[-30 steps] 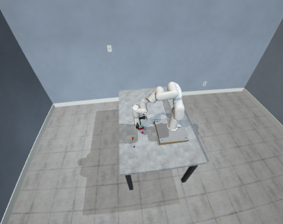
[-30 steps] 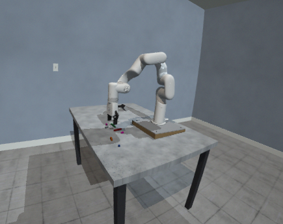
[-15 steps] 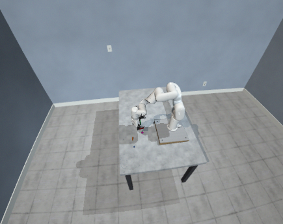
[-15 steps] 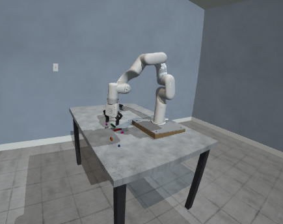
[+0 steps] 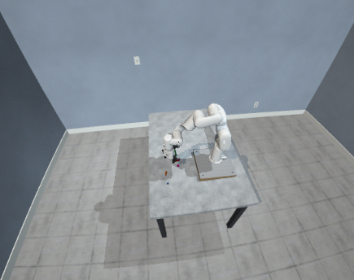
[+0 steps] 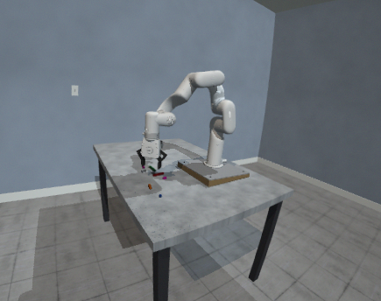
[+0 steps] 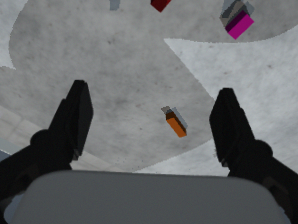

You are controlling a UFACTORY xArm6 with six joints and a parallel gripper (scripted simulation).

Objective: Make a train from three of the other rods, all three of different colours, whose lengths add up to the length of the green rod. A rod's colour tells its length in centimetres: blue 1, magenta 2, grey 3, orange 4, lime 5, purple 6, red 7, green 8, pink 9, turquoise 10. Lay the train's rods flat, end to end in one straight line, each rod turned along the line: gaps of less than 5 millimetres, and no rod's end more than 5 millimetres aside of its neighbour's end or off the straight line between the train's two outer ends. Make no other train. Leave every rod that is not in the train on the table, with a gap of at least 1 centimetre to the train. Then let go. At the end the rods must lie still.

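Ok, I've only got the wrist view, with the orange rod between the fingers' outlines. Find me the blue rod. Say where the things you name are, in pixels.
Observer: The blue rod (image 5: 168, 183) (image 6: 160, 196) lies on the near side of the orange rod (image 5: 166, 173) (image 6: 150, 186) (image 7: 176, 126) in the exterior view, apart from it.
Operator: Now locate the green rod; I only see an end of the red one.
Observer: The green rod (image 5: 175, 153) (image 6: 151, 168) lies just beyond the red rod (image 5: 177, 160) (image 6: 158, 174) (image 7: 160, 4) in the exterior view.
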